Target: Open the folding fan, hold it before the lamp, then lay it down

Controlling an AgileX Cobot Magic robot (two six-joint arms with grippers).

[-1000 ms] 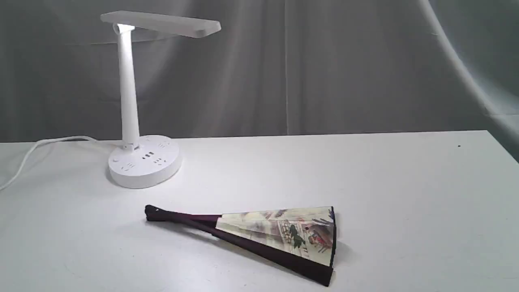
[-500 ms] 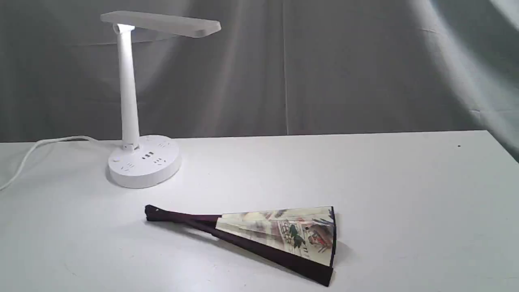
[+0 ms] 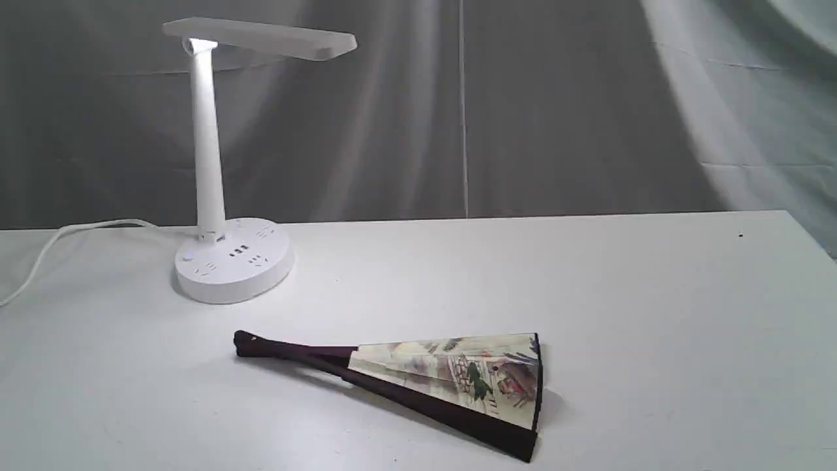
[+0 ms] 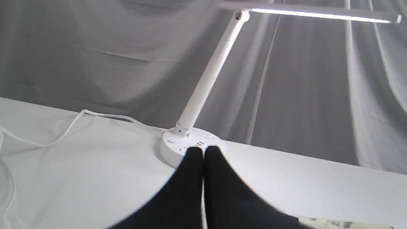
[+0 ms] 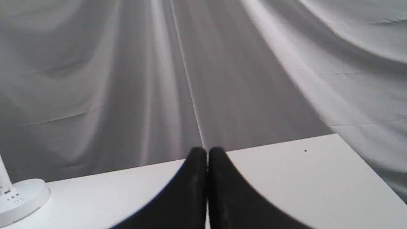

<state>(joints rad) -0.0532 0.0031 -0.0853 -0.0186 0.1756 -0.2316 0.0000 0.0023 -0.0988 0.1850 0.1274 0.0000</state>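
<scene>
The folding fan (image 3: 451, 383) lies partly spread on the white table (image 3: 621, 294), its pivot toward the left and its painted leaf toward the right. A sliver of its leaf (image 4: 337, 222) shows in the left wrist view. The white lamp (image 3: 208, 150) stands lit at the back left, with its round base (image 3: 232, 261); it also shows as the lamp (image 4: 203, 86) and as a base edge (image 5: 19, 197). Neither arm appears in the exterior view. My left gripper (image 4: 203, 152) is shut on nothing, raised above the table. My right gripper (image 5: 207, 154) is shut and empty too.
The lamp's white cord (image 3: 59, 245) runs off the table's left side. A grey cloth backdrop (image 3: 523, 111) hangs behind the table. The table's right edge (image 3: 807, 235) lies at the far right.
The fan and lamp have not moved. Only the bright fold of the backdrop at the upper right has shifted.
</scene>
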